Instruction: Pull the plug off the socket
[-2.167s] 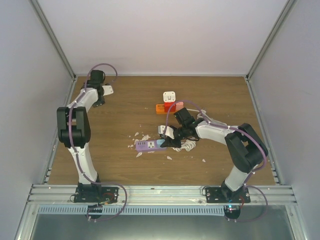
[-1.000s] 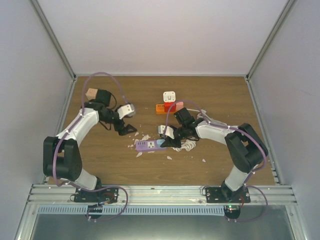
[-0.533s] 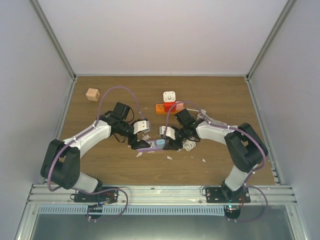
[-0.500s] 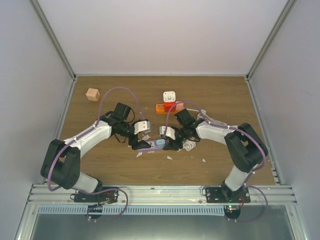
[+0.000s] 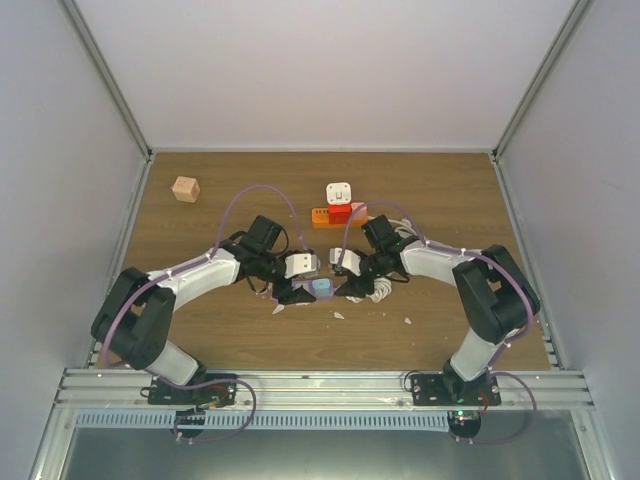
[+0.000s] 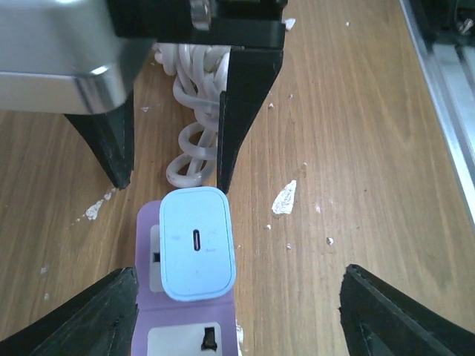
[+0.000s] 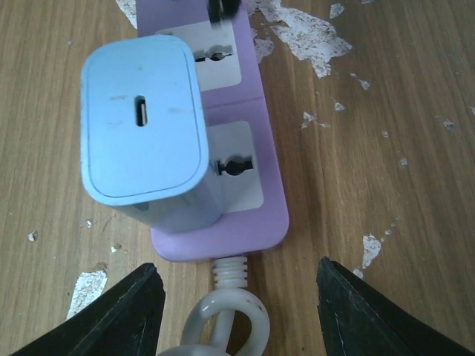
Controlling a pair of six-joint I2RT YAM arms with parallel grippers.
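Observation:
The plug (image 5: 339,192), a light-blue block, sits on the purple power strip, at the centre. Both grippers are at it. Both meet over the strip (image 7: 252,215). My left gripper (image 5: 293,291) is open, with the blue block (image 6: 197,243) near its left finger. My right gripper (image 5: 350,288) is open too, straddling the strip's cord end (image 7: 231,276), its fingers (image 6: 239,111) facing the left wrist camera.
A coiled white cord (image 5: 378,292) lies right of the purple strip (image 6: 156,326). A tan cube (image 5: 185,189) rests at the back left. White flecks (image 6: 284,198) dot the wooden table (image 5: 450,190). Grey walls close in the sides and back.
My left arm swung from the back left, beside the tan cube, to the purple strip. My right gripper opened and drew back a little, uncovering the light-blue block.

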